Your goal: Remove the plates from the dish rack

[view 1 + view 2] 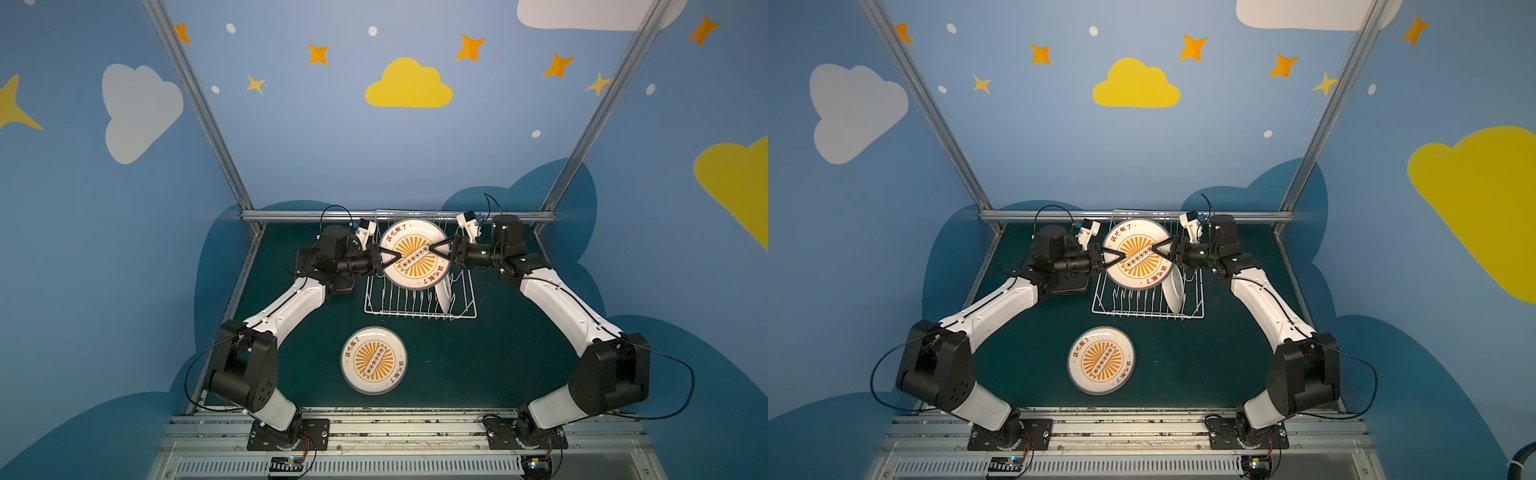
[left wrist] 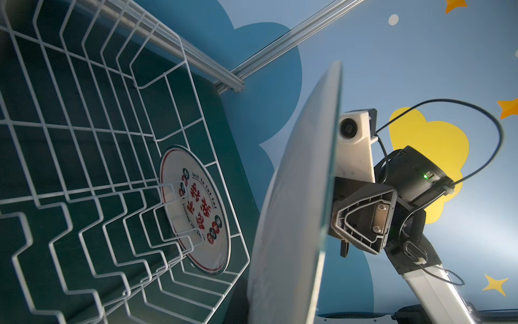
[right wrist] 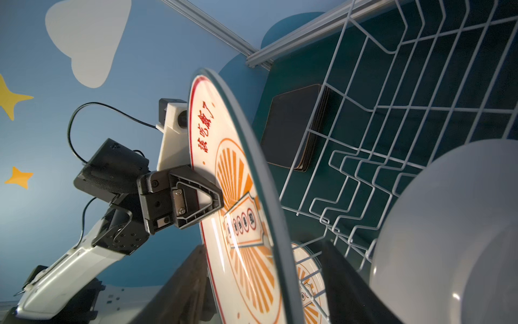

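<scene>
A round white plate with an orange sunburst [image 1: 417, 272] [image 1: 1140, 272] hangs tilted above the white wire dish rack [image 1: 415, 309] [image 1: 1142, 311]. My left gripper [image 1: 397, 260] [image 1: 1121, 260] is shut on its left rim, as the right wrist view shows [image 3: 196, 196]. My right gripper [image 1: 431, 249] [image 1: 1154, 249] [image 3: 263, 252] is open, with its fingers wide apart on either side of the plate's right rim. Another round plate [image 1: 444, 293] [image 2: 196, 210] [image 3: 448, 238], printed with red and black characters, stands in the rack's right end. A second sunburst plate [image 1: 374, 360] [image 1: 1101, 360] lies flat on the mat in front of the rack.
A stack of black square plates [image 1: 343, 287] [image 3: 294, 126] lies on the green mat [image 1: 498, 353] left of the rack, under my left forearm. An aluminium rail [image 1: 291, 215] and blue walls close the back and sides.
</scene>
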Controlling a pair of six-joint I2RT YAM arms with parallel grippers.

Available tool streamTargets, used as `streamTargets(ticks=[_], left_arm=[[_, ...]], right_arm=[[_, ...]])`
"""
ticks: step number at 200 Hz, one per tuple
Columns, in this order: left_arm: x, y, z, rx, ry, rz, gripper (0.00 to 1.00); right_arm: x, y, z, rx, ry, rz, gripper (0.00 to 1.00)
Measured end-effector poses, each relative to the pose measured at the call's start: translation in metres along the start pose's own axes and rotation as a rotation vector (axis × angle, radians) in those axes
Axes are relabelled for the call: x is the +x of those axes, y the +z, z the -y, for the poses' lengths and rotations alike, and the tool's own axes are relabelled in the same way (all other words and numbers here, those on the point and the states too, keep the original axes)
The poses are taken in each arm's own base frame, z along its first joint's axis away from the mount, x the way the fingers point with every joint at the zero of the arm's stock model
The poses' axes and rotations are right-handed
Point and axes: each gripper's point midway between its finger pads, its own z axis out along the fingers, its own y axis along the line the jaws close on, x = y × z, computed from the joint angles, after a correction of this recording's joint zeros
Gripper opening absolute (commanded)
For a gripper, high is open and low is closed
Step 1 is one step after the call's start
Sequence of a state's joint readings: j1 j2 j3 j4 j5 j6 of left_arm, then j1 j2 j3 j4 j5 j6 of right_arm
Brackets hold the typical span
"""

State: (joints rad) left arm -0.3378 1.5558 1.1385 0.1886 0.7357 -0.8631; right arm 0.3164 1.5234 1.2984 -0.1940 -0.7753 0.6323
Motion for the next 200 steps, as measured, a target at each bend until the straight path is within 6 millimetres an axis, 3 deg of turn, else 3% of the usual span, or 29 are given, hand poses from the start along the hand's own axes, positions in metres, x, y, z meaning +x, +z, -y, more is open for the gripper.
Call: streamTargets(ticks=[55,93,146,200], left_arm=[[0.015,-0.048,0.019,-0.068,-0.003,0.064,0.03],[0.045,-0.089,0.024,-0.145,-0.024,0.102,0.03],[0.104,-0.136,-0.001,-0.280,-0.124,0.112,0.03],[0.175,-0.166,-0.037,-0.399,-0.272,0.044,0.03]], right_arm=[[0.006,-0.017,0.002,0.097,-0.106,0.015,0.88],[0.012,-0.030,-0.008,0.126,-0.212,0.019,0.88],[0.020,-0.045,-0.004,0.179,-0.308,0.038,0.89],[0.027,-0.056,-0.009,0.206,-0.378,0.052,0.89]])
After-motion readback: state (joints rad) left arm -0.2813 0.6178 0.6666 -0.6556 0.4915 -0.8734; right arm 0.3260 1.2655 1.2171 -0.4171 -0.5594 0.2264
